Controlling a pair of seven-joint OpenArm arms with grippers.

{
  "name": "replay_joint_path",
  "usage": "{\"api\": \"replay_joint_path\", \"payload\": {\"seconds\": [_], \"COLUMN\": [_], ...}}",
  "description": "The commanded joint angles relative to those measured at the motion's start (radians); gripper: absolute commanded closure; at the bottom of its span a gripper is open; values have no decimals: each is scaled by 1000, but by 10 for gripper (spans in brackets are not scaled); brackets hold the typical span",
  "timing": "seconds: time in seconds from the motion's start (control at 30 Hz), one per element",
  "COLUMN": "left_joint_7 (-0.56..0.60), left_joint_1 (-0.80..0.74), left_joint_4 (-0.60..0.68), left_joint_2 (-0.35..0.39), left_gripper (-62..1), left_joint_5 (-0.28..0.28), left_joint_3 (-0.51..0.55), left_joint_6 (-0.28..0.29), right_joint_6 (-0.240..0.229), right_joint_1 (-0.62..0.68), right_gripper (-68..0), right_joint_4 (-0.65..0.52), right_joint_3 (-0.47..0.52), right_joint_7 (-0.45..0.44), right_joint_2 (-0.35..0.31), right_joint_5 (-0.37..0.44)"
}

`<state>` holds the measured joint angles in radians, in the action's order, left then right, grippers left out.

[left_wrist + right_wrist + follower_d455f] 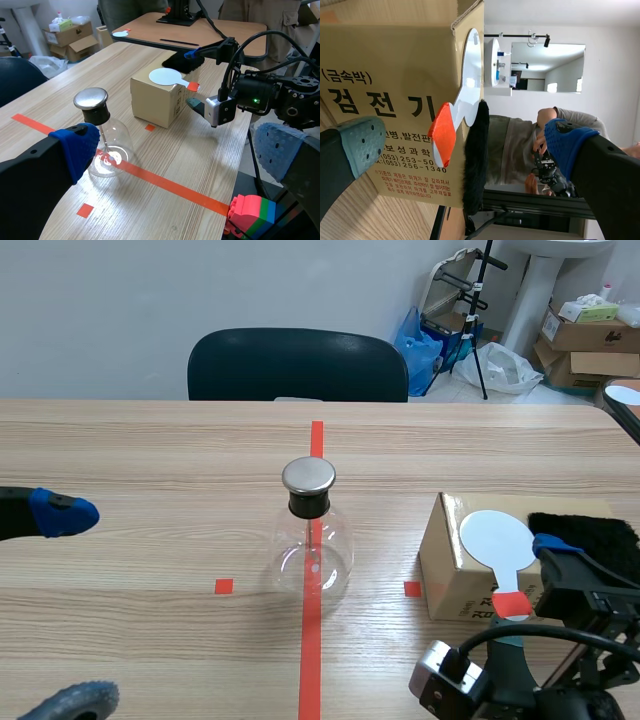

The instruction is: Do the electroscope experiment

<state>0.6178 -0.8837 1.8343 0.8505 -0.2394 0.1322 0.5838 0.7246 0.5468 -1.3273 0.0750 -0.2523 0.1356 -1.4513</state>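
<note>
Box [380, 75] reads "(금속박) 검전기". Left gripper [177, 150]: spread wide, empty. Right gripper [465, 145]: spread wide, holding nothing, at the box edge. Count: one electroscope flask [312, 545] on centre tape line; one white paddle [497, 538] and one black fur pad [585, 530], both on the one box

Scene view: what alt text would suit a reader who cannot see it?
A glass electroscope flask with a metal cap stands mid-table on red tape. Right of it, a cardboard box carries a white paddle and black fur.
</note>
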Motion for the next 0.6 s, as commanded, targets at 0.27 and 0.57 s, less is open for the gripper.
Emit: {"api": "replay_joint_path", "payload": {"seconds": [0.27, 0.57], "left_joint_7": [17, 17], "left_joint_1": [6, 6], "left_joint_4": [5, 5], "left_joint_2": [-8, -8], "left_gripper": [-623, -623], "left_joint_5": [-11, -11], "left_joint_3": [-6, -6], "left_joint_6": [-6, -6], "right_joint_6": [58, 58], "right_joint_1": [-1, -1], "right_gripper": [-679, -679], "right_joint_4": [-8, -8], "right_joint_3": [5, 5], "right_joint_7": [2, 3], "right_joint_2": [3, 3], "right_joint_5": [0, 0]}}
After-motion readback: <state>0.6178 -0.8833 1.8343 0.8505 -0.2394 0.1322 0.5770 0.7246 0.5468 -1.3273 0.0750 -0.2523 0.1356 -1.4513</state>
